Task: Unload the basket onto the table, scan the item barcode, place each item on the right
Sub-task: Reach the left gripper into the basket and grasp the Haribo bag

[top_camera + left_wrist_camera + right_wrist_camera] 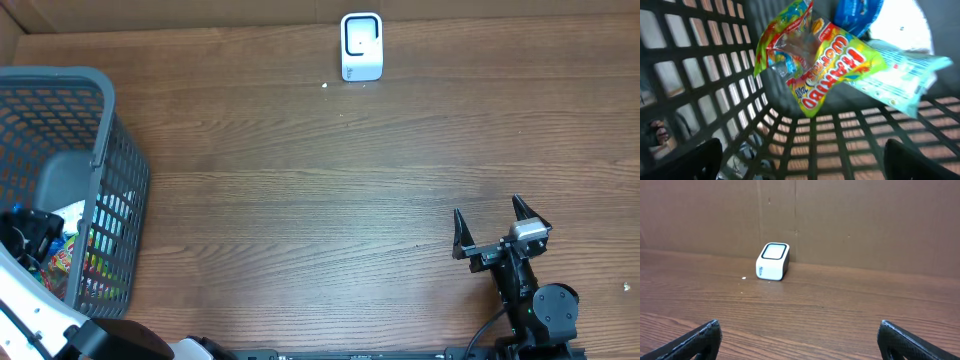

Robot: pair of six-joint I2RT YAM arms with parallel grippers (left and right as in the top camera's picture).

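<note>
Left gripper (800,159) stands wide open inside the grey basket (125,170).
It holds nothing, near the Haribo bag (815,65); right gripper (488,212) is open too, empty, facing the scanner (361,46).

The overhead camera looks straight down on the whole table (300,200), with the basket (125,180) at its left edge and the scanner (361,46) at its far edge. The left wrist camera sits close inside that basket, facing its mesh wall and a Haribo bag (825,65). The right wrist camera rides low over the table and faces the scanner from well off, a thing it shares with the overhead view.
</note>
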